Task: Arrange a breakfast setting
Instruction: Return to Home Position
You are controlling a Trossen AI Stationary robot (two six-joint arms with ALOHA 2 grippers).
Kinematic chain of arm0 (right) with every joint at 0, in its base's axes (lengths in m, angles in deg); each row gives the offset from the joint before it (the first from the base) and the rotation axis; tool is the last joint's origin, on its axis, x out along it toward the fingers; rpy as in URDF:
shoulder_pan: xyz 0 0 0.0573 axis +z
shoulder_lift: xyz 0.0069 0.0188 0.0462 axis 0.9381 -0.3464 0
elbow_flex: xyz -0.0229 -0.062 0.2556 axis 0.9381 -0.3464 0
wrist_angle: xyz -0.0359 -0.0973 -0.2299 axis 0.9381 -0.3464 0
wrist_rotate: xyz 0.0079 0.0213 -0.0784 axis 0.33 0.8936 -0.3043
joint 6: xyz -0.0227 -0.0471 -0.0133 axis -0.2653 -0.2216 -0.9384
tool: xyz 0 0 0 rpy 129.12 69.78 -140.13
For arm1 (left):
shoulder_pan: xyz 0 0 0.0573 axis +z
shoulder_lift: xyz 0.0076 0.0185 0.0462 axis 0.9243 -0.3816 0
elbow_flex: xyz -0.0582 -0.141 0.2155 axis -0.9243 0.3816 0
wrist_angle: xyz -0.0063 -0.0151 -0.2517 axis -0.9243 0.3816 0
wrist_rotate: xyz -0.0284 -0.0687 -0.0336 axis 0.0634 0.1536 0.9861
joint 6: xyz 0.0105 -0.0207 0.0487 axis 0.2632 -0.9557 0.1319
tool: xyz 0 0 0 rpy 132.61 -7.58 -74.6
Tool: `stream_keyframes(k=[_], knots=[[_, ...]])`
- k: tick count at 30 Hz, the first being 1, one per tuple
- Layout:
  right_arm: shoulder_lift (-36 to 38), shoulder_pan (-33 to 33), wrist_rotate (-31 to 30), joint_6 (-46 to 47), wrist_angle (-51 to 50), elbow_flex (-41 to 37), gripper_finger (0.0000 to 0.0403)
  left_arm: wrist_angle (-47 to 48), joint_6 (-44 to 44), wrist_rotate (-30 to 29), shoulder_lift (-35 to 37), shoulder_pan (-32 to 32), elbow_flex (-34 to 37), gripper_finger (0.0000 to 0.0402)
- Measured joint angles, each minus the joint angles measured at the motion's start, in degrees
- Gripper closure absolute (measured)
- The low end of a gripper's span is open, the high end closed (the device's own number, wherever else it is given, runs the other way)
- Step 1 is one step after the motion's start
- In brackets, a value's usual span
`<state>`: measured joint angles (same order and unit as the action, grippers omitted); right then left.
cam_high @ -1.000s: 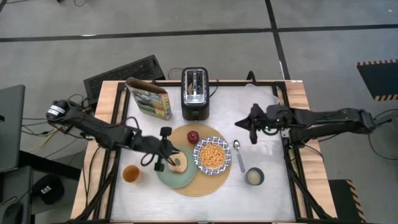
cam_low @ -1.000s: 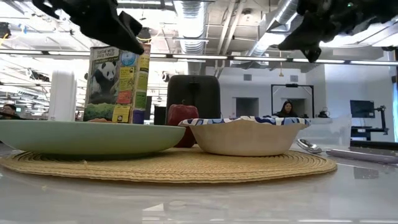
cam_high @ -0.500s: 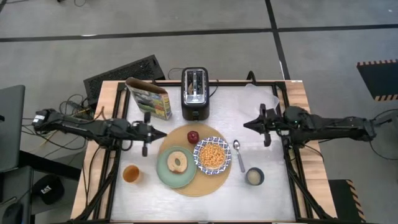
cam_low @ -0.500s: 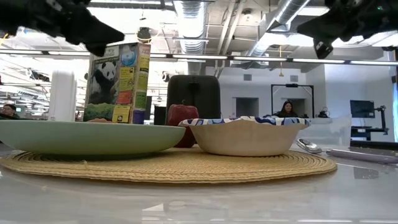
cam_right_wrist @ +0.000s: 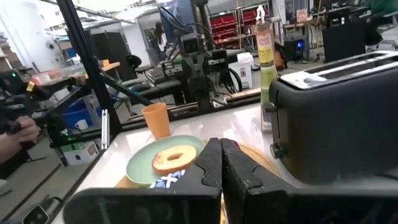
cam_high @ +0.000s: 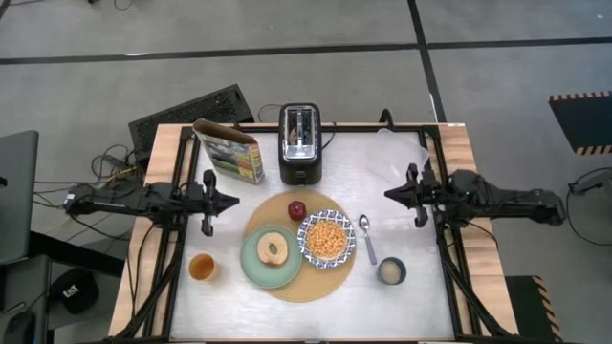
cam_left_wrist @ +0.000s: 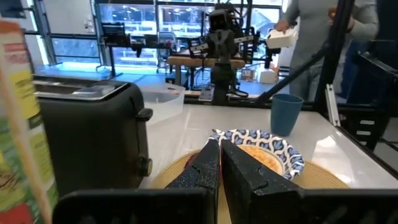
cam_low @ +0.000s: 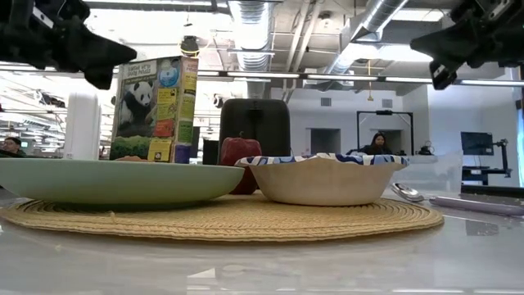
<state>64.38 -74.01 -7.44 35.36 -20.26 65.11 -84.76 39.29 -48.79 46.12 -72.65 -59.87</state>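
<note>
Round tan mat (cam_high: 298,277), centre of white table (cam_high: 373,158): pale green plate (cam_high: 251,270) with bagel (cam_high: 273,249), blue-and-white patterned bowl (cam_high: 326,239), red apple (cam_high: 297,209). Metal spoon (cam_high: 366,236) just beside mat. Cereal box (cam_low: 154,111): panda print, lettering illegible. Left gripper (cam_high: 229,202), right gripper (cam_high: 390,194): fingers pressed together, opposite table sides.

Grey floor (cam_high: 497,96) crossed by dark lines surrounds the counter (cam_high: 382,162); overhead, silver ducts (cam_low: 248,16) and strip lights (cam_low: 344,78) run beneath an open ceiling.
</note>
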Motion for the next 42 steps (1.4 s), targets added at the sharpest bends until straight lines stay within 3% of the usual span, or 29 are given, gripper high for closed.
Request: stream_keyframes(k=[7, 14, 24, 42], knots=[[5.6, 0.0, -1.1, 1.2, 0.1, -4.7, 0.0365, 2.5, -2.0, -1.3, 8.6, 0.0, 4.5, 0.0401], [11.1, 0.0, -1.4, 0.8, 0.3, -9.9, 0.0384, -0.6, -2.1, -0.4, 7.3, 0.0, 6.5, 0.0401], [9.5, -1.0, -11.6, 2.4, 3.0, -12.1, 0.0356, -0.8, -0.1, 0.2, 7.6, 0.0, 6.5, 0.0401], [8.6, -1.4, -11.6, 3.8, 2.5, -12.2, 0.0355, -0.8, -0.9, 0.1, 7.4, 0.0, 6.6, 0.0401]])
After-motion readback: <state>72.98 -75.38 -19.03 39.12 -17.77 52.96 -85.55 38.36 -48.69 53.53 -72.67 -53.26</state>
